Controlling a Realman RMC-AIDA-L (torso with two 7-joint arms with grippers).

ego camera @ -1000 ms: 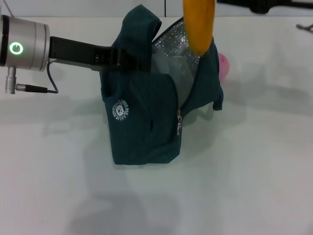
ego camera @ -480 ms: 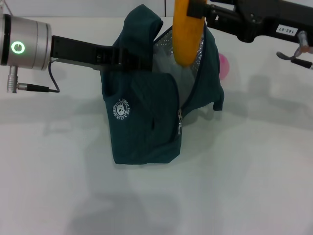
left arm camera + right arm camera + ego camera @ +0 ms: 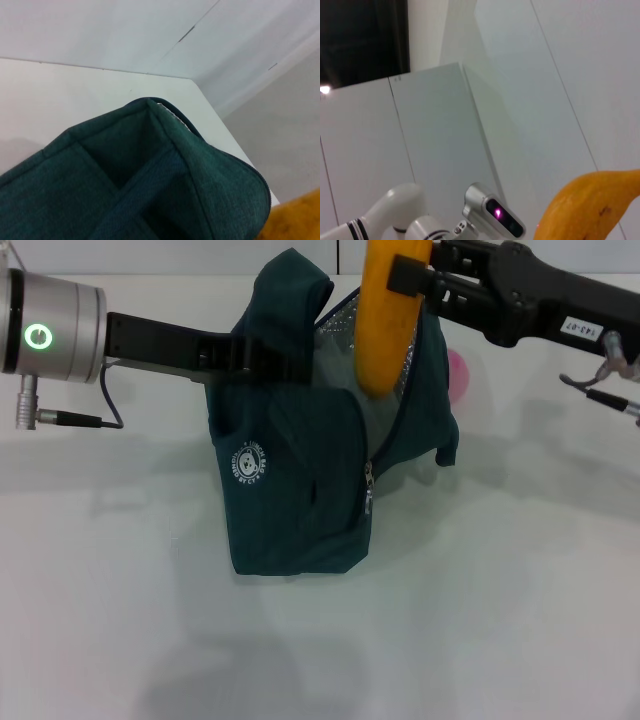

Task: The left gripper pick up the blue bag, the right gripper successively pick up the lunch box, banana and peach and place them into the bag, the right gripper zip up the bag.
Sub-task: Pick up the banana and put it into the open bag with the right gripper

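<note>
The blue bag (image 3: 300, 470) stands open on the white table, and my left gripper (image 3: 265, 357) is shut on its upper rim from the left. The banana (image 3: 388, 325) hangs upright with its lower end inside the bag's foil-lined mouth, my right gripper (image 3: 405, 275) shut on its upper part. A pale clear shape inside the opening is the lunch box (image 3: 338, 365). The pink peach (image 3: 459, 375) lies on the table behind the bag's right side. The left wrist view shows bag fabric (image 3: 150, 170) and a bit of banana (image 3: 297, 220). The right wrist view shows the banana (image 3: 590, 205).
My left arm's silver wrist (image 3: 55, 335) and its cable (image 3: 70, 421) lie at the left. The right arm (image 3: 540, 305) reaches in from the upper right, with a cable (image 3: 600, 390) under it. The table's far edge meets a wall just behind the bag.
The right arm has come down and into view from the upper right, lowering the banana so its tip sits deeper in the bag's mouth. The left arm and the bag have stayed still.
</note>
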